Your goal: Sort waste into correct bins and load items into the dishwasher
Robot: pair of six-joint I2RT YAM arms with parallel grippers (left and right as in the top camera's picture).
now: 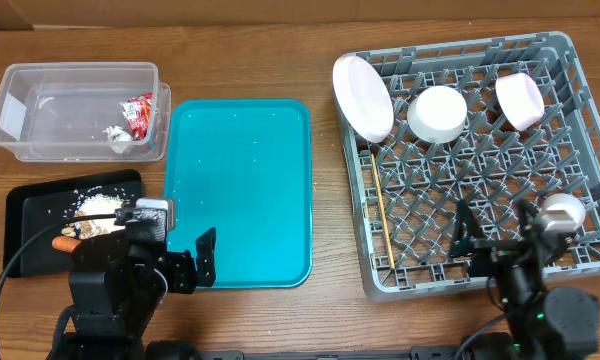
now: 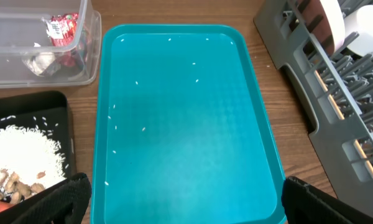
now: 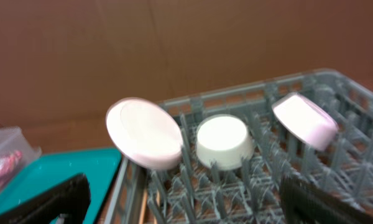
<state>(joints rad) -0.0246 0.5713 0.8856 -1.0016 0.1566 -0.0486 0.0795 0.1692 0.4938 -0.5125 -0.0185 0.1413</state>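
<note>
Wooden chopsticks (image 1: 382,215) lie front-to-back in grey rack (image 1: 420,284).

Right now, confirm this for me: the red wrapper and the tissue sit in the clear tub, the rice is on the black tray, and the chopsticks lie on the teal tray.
Not quite. The chopsticks lie in the grey dish rack, along its left side, not on the teal tray. The overhead view shows this. The rest of the statement stands.
</note>
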